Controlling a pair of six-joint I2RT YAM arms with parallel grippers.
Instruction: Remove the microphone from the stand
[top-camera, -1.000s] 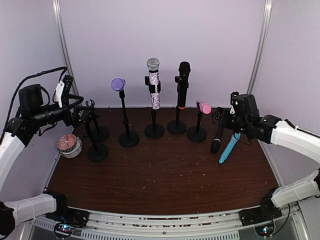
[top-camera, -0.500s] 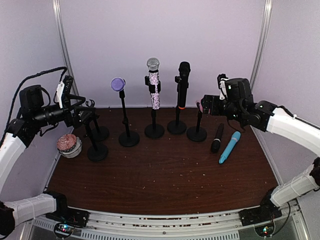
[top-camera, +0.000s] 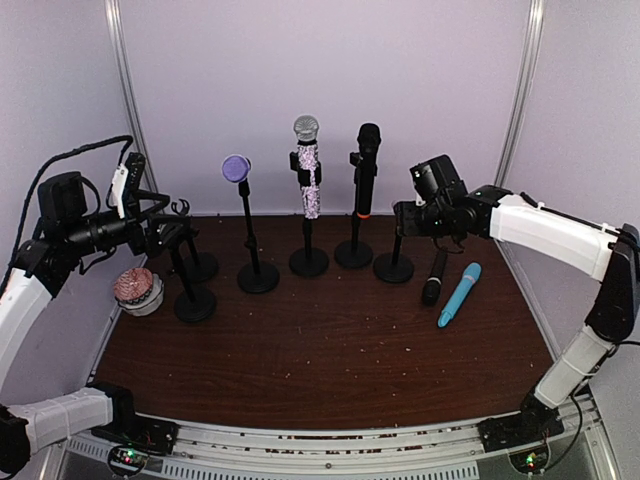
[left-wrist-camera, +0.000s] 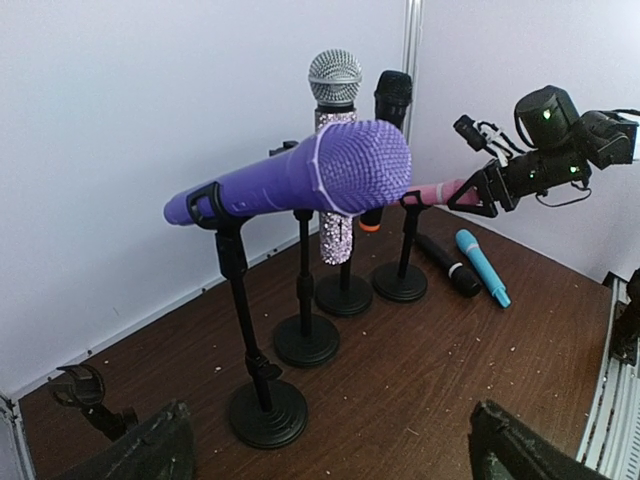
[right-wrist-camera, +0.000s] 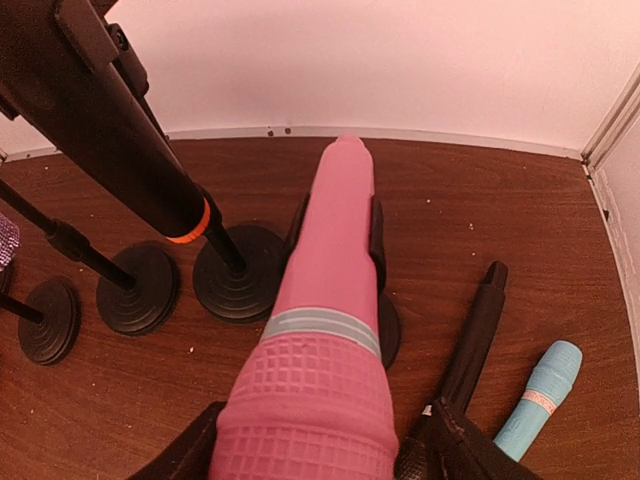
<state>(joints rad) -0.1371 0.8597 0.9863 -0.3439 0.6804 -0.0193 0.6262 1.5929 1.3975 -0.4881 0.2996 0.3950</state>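
Observation:
A pink microphone (right-wrist-camera: 325, 330) rests tilted in the clip of a short black stand (top-camera: 393, 266), the rightmost in the row. My right gripper (top-camera: 408, 217) is level with its head. In the right wrist view the fingers (right-wrist-camera: 470, 450) stand on either side of the grid-patterned head, open, with a small gap on the right side. In the top view the gripper hides most of the microphone. It also shows in the left wrist view (left-wrist-camera: 440, 190). My left gripper (top-camera: 168, 232) is open and empty at the far left, beside two empty stands (top-camera: 194, 300).
Three more stands hold a purple microphone (top-camera: 236, 168), a glittery silver one (top-camera: 307, 170) and a black one with an orange ring (top-camera: 366, 165). A black microphone (top-camera: 433, 278) and a blue one (top-camera: 459, 294) lie on the table at right. A small bowl (top-camera: 137, 292) sits at left.
My right arm has moved left from above the lying microphones, bringing its open fingers around the pink microphone's head. The left arm has not moved.

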